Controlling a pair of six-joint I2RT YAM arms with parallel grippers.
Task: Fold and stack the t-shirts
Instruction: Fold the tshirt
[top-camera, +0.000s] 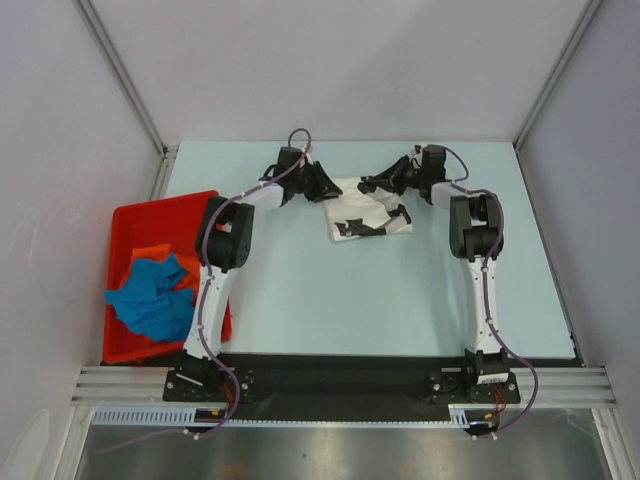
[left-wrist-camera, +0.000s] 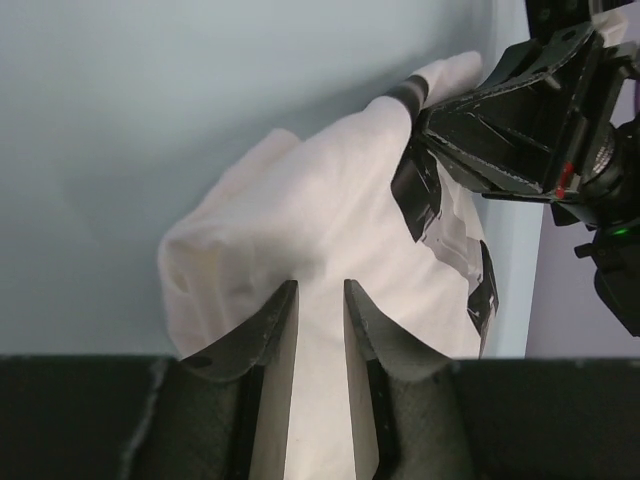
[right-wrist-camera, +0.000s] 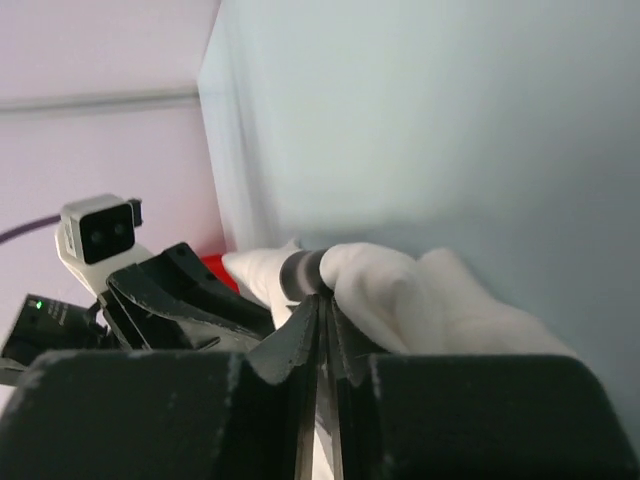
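Note:
The white t-shirt (top-camera: 372, 215) with a black printed graphic lies folded at the far middle of the table. My left gripper (top-camera: 328, 188) is at its left edge. In the left wrist view (left-wrist-camera: 320, 285) the jaws stand a little apart over the white cloth (left-wrist-camera: 300, 210). My right gripper (top-camera: 380, 185) is at the shirt's far edge. In the right wrist view (right-wrist-camera: 325, 298) it is shut on a fold of the shirt (right-wrist-camera: 400, 290). A bright blue t-shirt (top-camera: 150, 295) and an orange t-shirt (top-camera: 150, 252) lie crumpled in the red bin.
The red plastic bin (top-camera: 160, 207) stands at the left edge of the table beside the left arm. Grey walls close in the table at the back and both sides. The two grippers are close together over the shirt.

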